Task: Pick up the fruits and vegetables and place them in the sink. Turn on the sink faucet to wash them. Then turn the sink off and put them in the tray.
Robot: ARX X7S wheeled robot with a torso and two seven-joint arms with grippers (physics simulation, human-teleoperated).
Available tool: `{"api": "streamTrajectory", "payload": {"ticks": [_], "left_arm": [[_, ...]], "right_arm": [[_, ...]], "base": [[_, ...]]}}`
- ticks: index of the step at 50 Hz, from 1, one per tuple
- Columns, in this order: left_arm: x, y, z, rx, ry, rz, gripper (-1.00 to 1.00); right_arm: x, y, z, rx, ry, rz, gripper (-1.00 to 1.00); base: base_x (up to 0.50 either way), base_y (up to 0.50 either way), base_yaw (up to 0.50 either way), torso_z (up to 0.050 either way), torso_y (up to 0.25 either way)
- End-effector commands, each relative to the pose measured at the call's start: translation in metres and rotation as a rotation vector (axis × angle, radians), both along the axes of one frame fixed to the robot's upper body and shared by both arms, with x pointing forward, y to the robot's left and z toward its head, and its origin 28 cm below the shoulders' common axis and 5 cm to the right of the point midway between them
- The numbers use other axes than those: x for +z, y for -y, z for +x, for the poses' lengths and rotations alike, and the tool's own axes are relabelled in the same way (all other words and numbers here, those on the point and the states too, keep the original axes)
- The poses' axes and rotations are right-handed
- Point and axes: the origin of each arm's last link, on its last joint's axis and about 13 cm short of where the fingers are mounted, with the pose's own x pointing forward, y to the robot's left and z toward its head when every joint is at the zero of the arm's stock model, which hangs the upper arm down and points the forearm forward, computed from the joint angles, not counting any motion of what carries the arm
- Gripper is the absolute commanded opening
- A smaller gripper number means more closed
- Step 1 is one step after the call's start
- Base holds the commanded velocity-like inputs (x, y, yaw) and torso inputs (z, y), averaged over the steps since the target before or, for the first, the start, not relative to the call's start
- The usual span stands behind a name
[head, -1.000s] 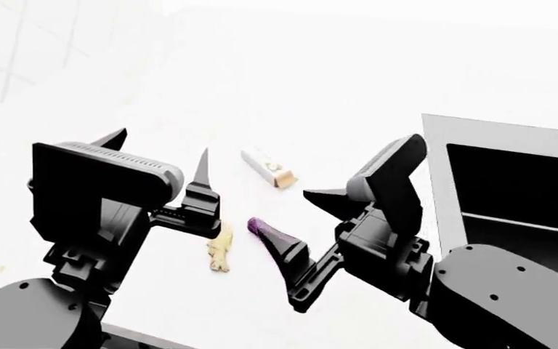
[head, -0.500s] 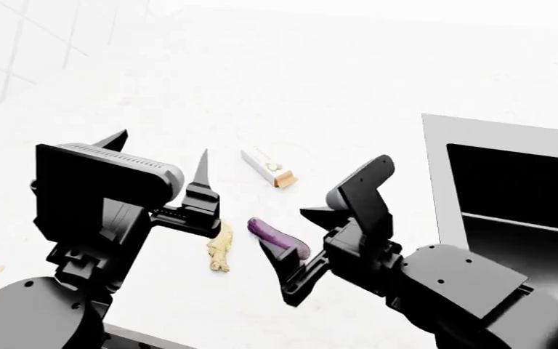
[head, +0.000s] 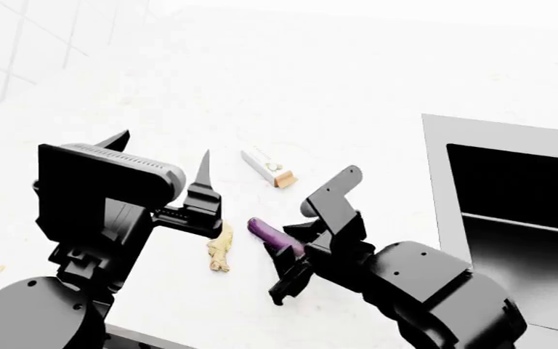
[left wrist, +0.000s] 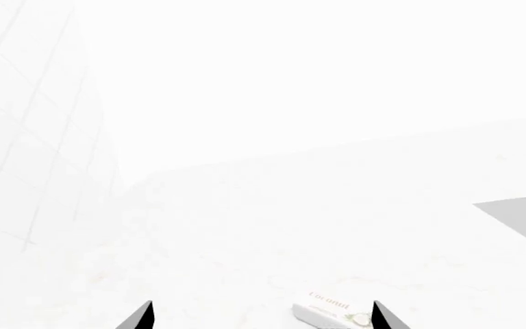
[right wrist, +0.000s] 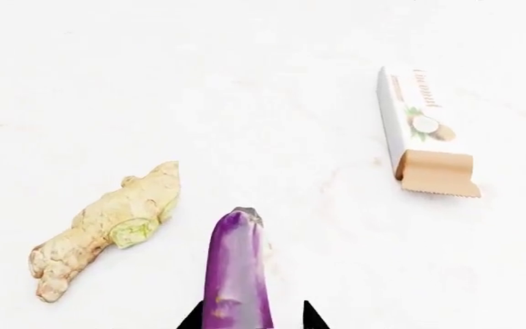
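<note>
**Right fingers straddled the eggplant on the white desk**

The white desk (head: pixel 289 87) filled most of the head view, with the black sink (head: pixel 522 211) set into it at the right, its steel rim showing pale along the near edge. The left arm's gripper (head: pixel 163 163) hung above the desk to the left of the produce, its fingers (head: pixel 203 169) spread wide apart and holding nothing. The right gripper (head: pixel 293 243) was low over the desk, and its fingers (right wrist: pixel 307 317) stood apart on either side of the eggplant's near end; from the wrist view they flanked it closely, but whether they touched it could not be told.

The coconut snack bar packet (right wrist: pixel 424 130) lay farthest from the robot, white with a tan torn-looking end, well apart from the rest. The purple eggplant (right wrist: pixel 238 271) lay on the desk between the packet and the ginger, its tip pointing away from the right gripper. The ginger root (right wrist: pixel 107 226), knobbly and tan-yellow with a pale cut face, lay just beside the eggplant, on its left in the head view, not touching it.
</note>
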Motion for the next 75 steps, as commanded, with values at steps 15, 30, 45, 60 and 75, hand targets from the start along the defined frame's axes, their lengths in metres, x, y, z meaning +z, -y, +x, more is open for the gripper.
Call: {"api": "streamTrajectory", "payload": {"ticks": [15, 30, 45, 60, 75], "left_arm": [[-0.021, 0.012, -0.007, 0.035, -0.109, -0.02, 1.0], [-0.03, 0.04, -0.03, 0.085, -0.339, -0.006, 1.0], [-0.052, 0.052, -0.026, 0.077, -0.401, 0.117, 1.0], [-0.075, 0.055, -0.01, 0.071, -0.478, 0.13, 1.0], [-0.093, 0.055, 0.003, 0.087, -0.533, 0.137, 1.0]], "right_arm": [[0.061, 0.052, -0.038, -0.166, 0.209, -0.012, -1.0], [0.128, 0.053, -0.063, -0.191, 0.405, 0.037, -1.0], [0.167, 0.049, -0.075, -0.215, 0.524, 0.059, -1.0], [0.18, 0.047, -0.081, -0.205, 0.566, 0.058, -1.0], [0.182, 0.046, -0.083, -0.199, 0.578, 0.058, -1.0]], "base": [[0.0, 0.0, 0.0, 0.0, 0.0], [0.0, 0.0, 0.0, 0.0, 0.0], [0.0, 0.0, 0.0, 0.0, 0.0], [0.0, 0.0, 0.0, 0.0, 0.0], [0.0, 0.0, 0.0, 0.0, 0.0]]}}
